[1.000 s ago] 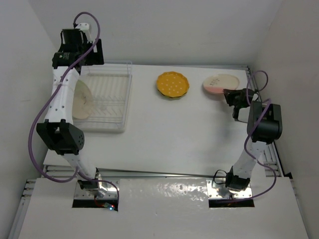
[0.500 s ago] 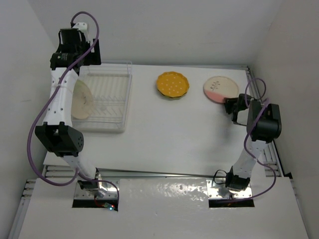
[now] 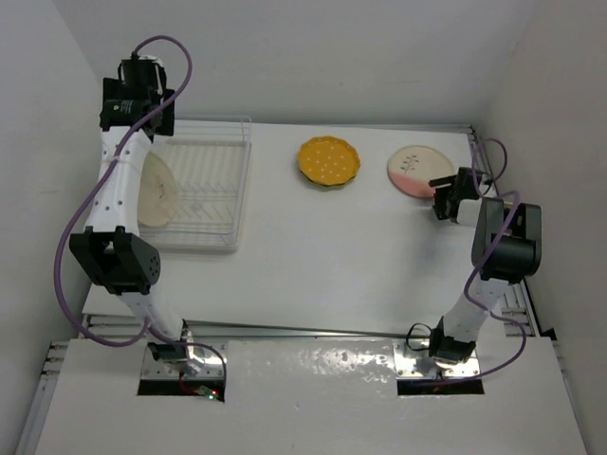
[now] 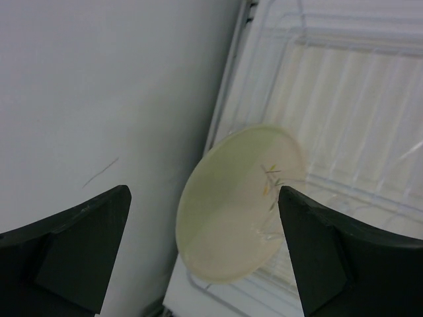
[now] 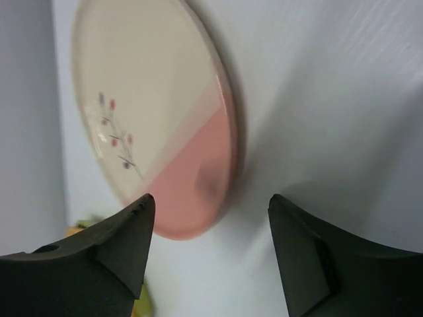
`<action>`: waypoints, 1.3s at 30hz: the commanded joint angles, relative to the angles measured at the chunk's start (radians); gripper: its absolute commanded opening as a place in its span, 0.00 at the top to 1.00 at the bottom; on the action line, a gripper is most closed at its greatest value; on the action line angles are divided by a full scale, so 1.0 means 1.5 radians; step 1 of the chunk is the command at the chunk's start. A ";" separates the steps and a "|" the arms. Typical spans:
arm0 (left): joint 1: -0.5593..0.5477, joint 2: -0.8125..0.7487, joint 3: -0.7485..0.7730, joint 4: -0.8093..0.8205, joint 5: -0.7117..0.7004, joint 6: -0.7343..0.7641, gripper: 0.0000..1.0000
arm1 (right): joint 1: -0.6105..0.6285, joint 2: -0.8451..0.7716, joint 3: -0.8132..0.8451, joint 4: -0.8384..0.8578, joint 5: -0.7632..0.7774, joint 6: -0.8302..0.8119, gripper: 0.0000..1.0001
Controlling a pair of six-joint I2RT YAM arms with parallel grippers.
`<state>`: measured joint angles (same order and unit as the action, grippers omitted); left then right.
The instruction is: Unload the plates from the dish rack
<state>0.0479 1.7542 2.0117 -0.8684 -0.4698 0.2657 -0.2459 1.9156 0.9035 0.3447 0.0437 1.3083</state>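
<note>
The dish rack [image 3: 196, 194] sat at the far left of the white table [image 3: 322, 256], and one plate was left in it: the pale green-cream plate [image 3: 156, 191], which stood tilted on edge against the rack's left side, partly hidden in the overhead view by the left arm. From the left wrist camera this plate [image 4: 236, 200] showed its face, yellow-green above and cream below, with a small sprig pattern near the middle, and the ribbed slots of the rack [image 4: 344, 99] ran away behind it. The left gripper [image 4: 205, 254] hung above that plate with its fingers [image 4: 79, 251] spread wide and nothing between them (the plate lay well below the tips). Three plates lay flat on the table, well apart from the rack: the orange plate [image 3: 328, 160] with white dots near the far middle, the lime green plate under it, and the cream-and-pink plate [image 3: 419, 169] toward the far right. The right gripper [image 3: 444, 199] was just beside the near right edge of the cream-and-pink plate; in its own wrist view the plate [image 5: 158, 125] rested on the table beyond the fingertips, and the right gripper [image 5: 211, 254] stood parted and held nothing. Only an edge of the lime green plate was visible.
</note>
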 commanded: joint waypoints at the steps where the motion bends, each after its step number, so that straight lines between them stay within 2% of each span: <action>1: 0.009 0.037 0.000 -0.074 -0.120 0.037 0.07 | 0.011 -0.064 0.067 -0.218 0.069 -0.152 0.30; 2: 0.009 0.042 -0.002 -0.085 -0.120 0.031 0.06 | 0.024 -0.075 0.073 -0.263 0.079 -0.182 0.29; 6: 0.018 0.054 -0.023 -0.101 -0.097 -0.003 0.05 | 0.042 -0.130 0.063 -0.299 0.064 -0.306 0.29; 10: 0.079 0.064 -0.017 -0.106 -0.054 -0.032 0.06 | 0.046 -0.176 0.078 -0.335 -0.012 -0.386 0.30; 13: 0.115 0.066 -0.008 -0.109 0.005 -0.050 0.06 | 0.076 -0.207 0.093 -0.378 0.003 -0.440 0.31; 18: 0.152 0.035 -0.051 -0.066 0.069 -0.064 0.06 | 0.097 -0.247 0.085 -0.374 -0.027 -0.453 0.31; 20: 0.184 0.027 -0.083 -0.052 0.138 -0.065 0.07 | 0.112 -0.262 0.090 -0.381 -0.026 -0.452 0.33; 23: 0.238 0.037 -0.096 -0.057 0.244 -0.066 0.15 | 0.132 -0.280 0.103 -0.385 -0.014 -0.454 0.33; 25: 0.246 0.038 -0.097 -0.059 0.299 -0.064 0.24 | 0.142 -0.287 0.110 -0.385 -0.009 -0.456 0.34; 31: 0.253 0.033 -0.090 -0.050 0.371 -0.065 0.48 | 0.153 -0.315 0.131 -0.374 -0.004 -0.455 0.35; 33: 0.265 0.045 -0.084 -0.066 0.391 -0.066 0.52 | 0.153 -0.325 0.126 -0.369 0.000 -0.456 0.35; 39: 0.318 0.088 -0.068 -0.112 0.501 -0.076 0.54 | 0.155 -0.370 0.113 -0.350 0.015 -0.463 0.35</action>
<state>0.4706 1.8629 1.8740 -1.0107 0.1696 0.1669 -0.0216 1.4105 1.0573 -0.2260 0.0368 0.6308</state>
